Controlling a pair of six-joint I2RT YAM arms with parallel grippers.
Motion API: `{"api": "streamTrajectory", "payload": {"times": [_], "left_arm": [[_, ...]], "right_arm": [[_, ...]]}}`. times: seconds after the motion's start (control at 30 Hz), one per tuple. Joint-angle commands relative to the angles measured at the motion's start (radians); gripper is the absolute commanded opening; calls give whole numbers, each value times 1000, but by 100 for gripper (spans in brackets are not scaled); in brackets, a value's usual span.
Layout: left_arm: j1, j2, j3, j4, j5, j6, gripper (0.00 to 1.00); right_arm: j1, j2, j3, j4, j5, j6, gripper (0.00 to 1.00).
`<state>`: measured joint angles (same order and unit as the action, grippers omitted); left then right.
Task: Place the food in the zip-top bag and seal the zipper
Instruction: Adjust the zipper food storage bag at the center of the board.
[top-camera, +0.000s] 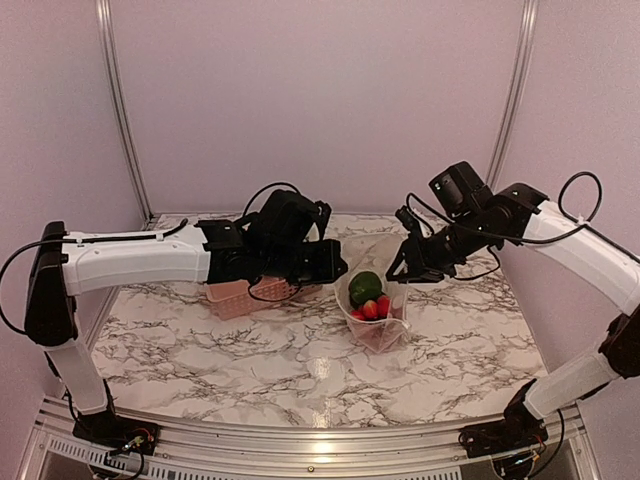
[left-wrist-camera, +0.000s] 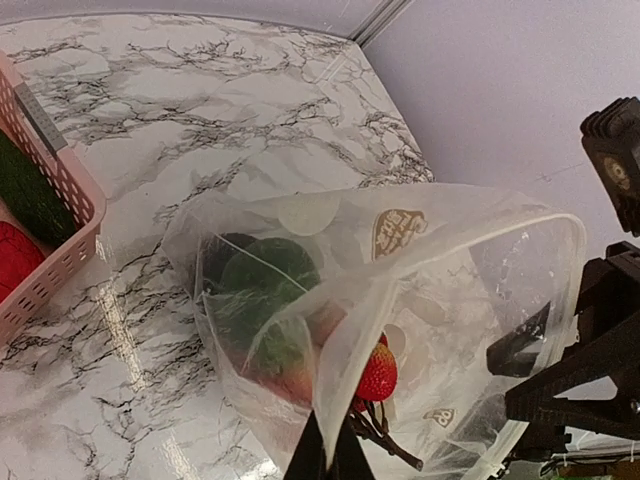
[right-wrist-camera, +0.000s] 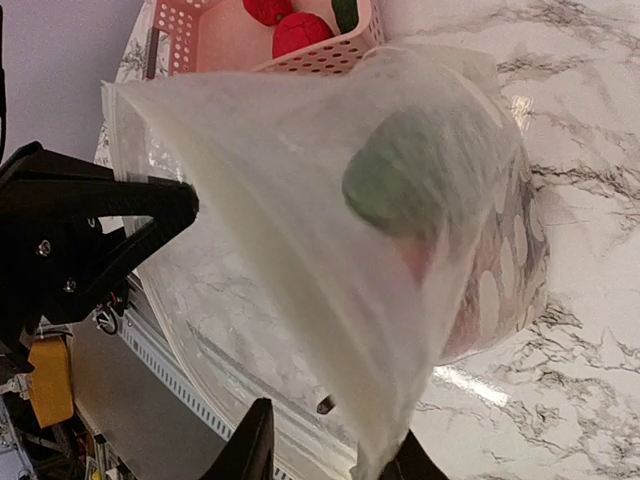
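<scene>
The zip-top bag (top-camera: 377, 318) stands upright on the marble table between my two grippers, its mouth held up and open. Inside lies food: a green piece (top-camera: 366, 287) and red pieces (top-camera: 378, 306). In the left wrist view a red strawberry (left-wrist-camera: 377, 372) and a green piece (left-wrist-camera: 265, 275) show through the film. My left gripper (left-wrist-camera: 327, 458) is shut on the bag's near mouth edge. The zipper (left-wrist-camera: 530, 205) runs along the far rim. My right gripper (right-wrist-camera: 333, 428) is open, with the bag's film hanging between its fingers and against the right one.
A pink lattice basket (top-camera: 240, 297) sits left of the bag, under my left arm, with red pieces (right-wrist-camera: 300, 32) and a green one in it. The left gripper (right-wrist-camera: 100, 230) shows across the bag in the right wrist view. Walls close the back and sides.
</scene>
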<state>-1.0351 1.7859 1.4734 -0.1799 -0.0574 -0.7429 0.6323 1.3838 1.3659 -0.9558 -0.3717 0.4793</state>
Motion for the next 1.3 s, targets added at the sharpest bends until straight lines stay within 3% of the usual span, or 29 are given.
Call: {"api": "streamTrajectory", "payload": {"times": [0.0, 0.1, 0.27, 0.37, 0.6, 0.7, 0.77, 0.9, 0.93, 0.97, 1.03, 1.27], "left_arm": [[9, 17, 68, 67, -4, -3, 0], [22, 37, 98, 62, 21, -2, 0], [35, 60, 110, 58, 41, -23, 0], [42, 73, 115, 66, 51, -31, 0], [52, 102, 180, 105, 97, 16, 1], [52, 119, 236, 120, 79, 83, 13], [55, 141, 283, 102, 66, 130, 38], [57, 162, 389, -12, 7, 216, 63], [57, 147, 380, -25, -25, 225, 75], [57, 123, 355, -26, -61, 225, 96], [63, 57, 261, -2, -101, 207, 99], [147, -163, -76, -5, -15, 149, 99]], "right_arm": [[20, -41, -21, 13, 78, 52, 27], [20, -29, -9, -27, 159, 49, 17], [20, -5, 95, -136, 318, 37, 13], [20, 3, 106, -159, 351, 26, 1], [7, 27, 174, -181, 367, -16, 0], [-19, 67, 229, -205, 404, -68, 0], [-53, 85, 266, -210, 408, -98, 0], [-114, 109, 310, -201, 391, -146, 0], [-117, 112, 296, -190, 387, -156, 0], [-119, 117, 280, -177, 382, -162, 0], [-120, 121, 244, -153, 336, -165, 0], [-120, 138, 262, -104, 228, -147, 0]]}}
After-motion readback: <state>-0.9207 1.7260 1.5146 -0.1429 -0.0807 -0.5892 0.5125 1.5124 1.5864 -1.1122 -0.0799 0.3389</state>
